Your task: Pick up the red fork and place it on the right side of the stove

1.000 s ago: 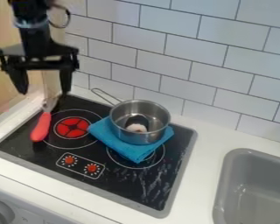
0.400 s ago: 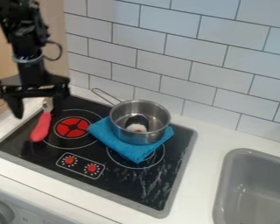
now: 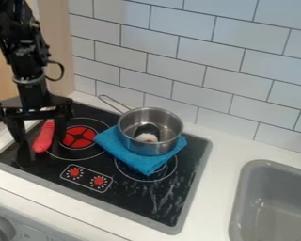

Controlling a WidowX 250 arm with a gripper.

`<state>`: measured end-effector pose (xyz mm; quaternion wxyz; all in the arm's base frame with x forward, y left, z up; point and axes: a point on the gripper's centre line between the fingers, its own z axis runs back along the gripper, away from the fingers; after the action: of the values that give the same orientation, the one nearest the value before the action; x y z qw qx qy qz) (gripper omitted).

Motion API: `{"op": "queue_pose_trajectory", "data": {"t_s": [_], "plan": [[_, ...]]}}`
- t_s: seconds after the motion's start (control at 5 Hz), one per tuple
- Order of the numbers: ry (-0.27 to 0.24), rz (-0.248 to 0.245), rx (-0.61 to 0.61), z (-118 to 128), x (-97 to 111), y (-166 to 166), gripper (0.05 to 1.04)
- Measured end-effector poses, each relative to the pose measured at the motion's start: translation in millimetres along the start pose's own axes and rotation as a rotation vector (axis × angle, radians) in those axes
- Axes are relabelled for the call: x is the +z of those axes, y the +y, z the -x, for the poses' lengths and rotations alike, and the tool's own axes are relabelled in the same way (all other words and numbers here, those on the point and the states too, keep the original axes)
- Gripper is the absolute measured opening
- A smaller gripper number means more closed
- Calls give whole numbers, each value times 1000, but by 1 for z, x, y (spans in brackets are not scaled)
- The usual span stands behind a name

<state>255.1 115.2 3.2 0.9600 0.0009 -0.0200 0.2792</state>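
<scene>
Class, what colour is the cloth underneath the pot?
Bright blue: the cloth under the pot shows best in the current camera view.

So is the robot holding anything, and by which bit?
Nothing is held: the pincer is open, its fingers spread apart at the red handle.

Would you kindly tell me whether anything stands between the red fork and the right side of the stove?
Yes: the metal pot, on the blue cloth, stands between the red fork and that side of the stove; passing in front looks feasible.
</scene>
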Motion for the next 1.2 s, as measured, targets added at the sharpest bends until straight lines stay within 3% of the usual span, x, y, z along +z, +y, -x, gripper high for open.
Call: {"op": "queue_pose_trajectory", "data": {"t_s": [0.4, 0.8, 1.0, 1.2], "plan": [[-16, 19, -3, -4, -3, -3, 958], [-33, 0, 5, -5, -3, 0, 396], [-31, -11, 32, -3, -3, 1, 333], [-38, -13, 44, -1, -2, 1, 333]]}}
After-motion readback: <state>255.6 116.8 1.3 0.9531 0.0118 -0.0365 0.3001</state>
